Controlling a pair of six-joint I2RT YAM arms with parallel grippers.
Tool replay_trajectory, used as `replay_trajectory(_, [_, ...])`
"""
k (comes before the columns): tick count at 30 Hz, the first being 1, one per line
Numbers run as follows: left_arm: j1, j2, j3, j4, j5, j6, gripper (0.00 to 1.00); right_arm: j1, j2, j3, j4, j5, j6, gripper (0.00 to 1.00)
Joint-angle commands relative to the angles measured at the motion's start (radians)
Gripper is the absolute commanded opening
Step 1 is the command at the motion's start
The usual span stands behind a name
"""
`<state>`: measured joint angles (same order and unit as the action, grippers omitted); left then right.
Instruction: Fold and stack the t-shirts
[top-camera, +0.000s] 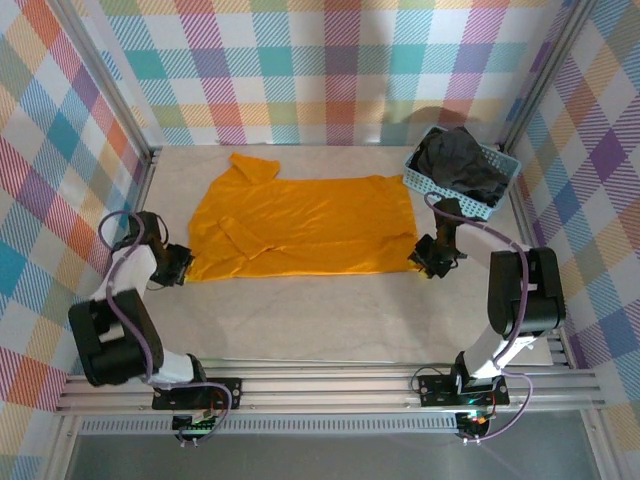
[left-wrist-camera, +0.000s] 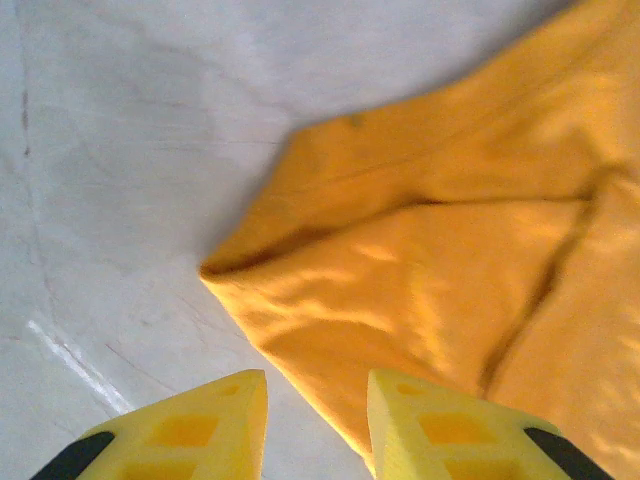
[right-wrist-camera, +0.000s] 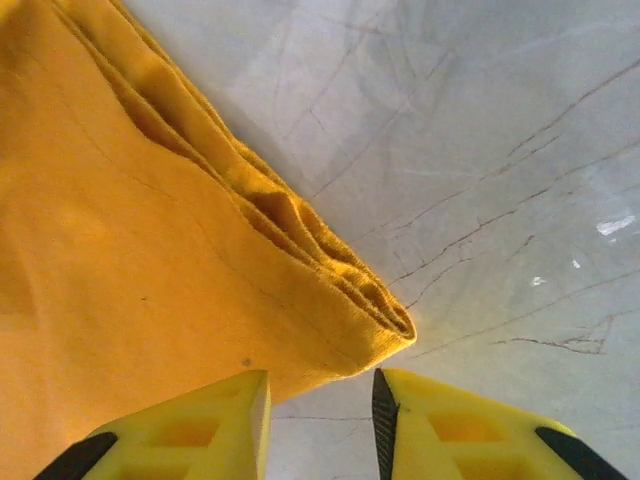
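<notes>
- The table (top-camera: 330, 320) is overlaid by the orange shirt (top-camera: 310, 225), spread flat between the two sets of jaws.
- The basket (top-camera: 507, 166) is set beyond the right jaws, with the black shirt (top-camera: 455, 165) heaped in it.
- The left gripper (left-wrist-camera: 317, 385) is held partly open with nothing gripped; a shirt corner is seen just ahead.
- The right gripper (right-wrist-camera: 320, 385) is likewise parted and unladen, with a hem corner just ahead.

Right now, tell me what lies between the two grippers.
The orange t-shirt: in the top view its near hem runs from the left gripper to the right gripper. Each wrist view shows a shirt corner just ahead.
</notes>
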<state>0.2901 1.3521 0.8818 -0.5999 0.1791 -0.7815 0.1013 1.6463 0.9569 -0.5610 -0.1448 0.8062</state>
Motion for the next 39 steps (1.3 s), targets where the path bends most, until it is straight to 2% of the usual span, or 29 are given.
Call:
replay_trajectory(1, [-0.037, 0.007, 0.028, -0.038, 0.011, -0.048, 0.32, -0.004, 0.013, 0.011, -0.006, 0.011, -0.011, 0.36])
replay_trajectory(7, [-0.061, 0.177, 0.074, -0.020, 0.007, -0.028, 0.33, -0.004, 0.072, 0.036, -0.009, 0.044, -0.011, 0.32])
replay_trajectory(8, [-0.067, 0.194, 0.086, -0.048, -0.021, -0.017, 0.36, -0.005, 0.081, 0.044, -0.011, 0.048, -0.012, 0.32])
replay_trajectory(10, [-0.069, 0.192, 0.083, -0.094, -0.069, -0.020, 0.53, -0.004, 0.092, 0.057, -0.019, 0.061, -0.010, 0.32])
replay_trajectory(11, [-0.069, 0.175, 0.060, -0.085, -0.077, -0.025, 0.57, -0.005, 0.095, 0.061, -0.020, 0.065, -0.010, 0.32])
replay_trajectory(13, [-0.069, 0.151, 0.023, -0.054, -0.077, -0.039, 0.59, -0.003, 0.104, 0.067, -0.018, 0.076, -0.010, 0.30])
replay_trajectory(15, [-0.065, 0.155, 0.010, -0.028, -0.066, -0.039, 0.59, -0.003, 0.111, 0.071, -0.014, 0.084, -0.013, 0.21])
replay_trajectory(17, [-0.061, 0.164, 0.003, 0.020, -0.051, -0.039, 0.59, -0.004, 0.109, 0.068, 0.000, 0.093, -0.019, 0.11])
replay_trajectory(19, [-0.058, 0.181, 0.005, 0.076, -0.023, -0.029, 0.57, -0.004, 0.110, 0.067, 0.006, 0.094, -0.024, 0.06])
replay_trajectory(22, [-0.062, 0.239, 0.057, -0.002, -0.068, -0.010, 0.52, -0.004, 0.110, 0.069, 0.006, 0.097, -0.027, 0.00])
replay_trajectory(25, [-0.062, 0.260, 0.044, 0.001, -0.107, -0.009, 0.50, -0.003, 0.102, 0.064, 0.007, 0.099, -0.027, 0.00])
replay_trajectory(29, [-0.064, 0.331, 0.041, 0.053, -0.101, -0.024, 0.40, -0.003, 0.093, 0.053, -0.002, 0.107, -0.030, 0.00])
replay_trajectory(32, [-0.072, 0.362, 0.039, 0.026, -0.152, -0.039, 0.36, -0.003, 0.078, 0.034, -0.015, 0.111, -0.029, 0.00])
replay_trajectory(36, [-0.069, 0.292, -0.039, -0.028, -0.230, -0.085, 0.33, -0.003, 0.042, -0.010, -0.054, 0.132, -0.028, 0.00])
replay_trajectory(39, [-0.056, 0.222, -0.121, -0.044, -0.239, -0.102, 0.33, -0.003, -0.001, -0.059, -0.073, 0.129, -0.029, 0.00])
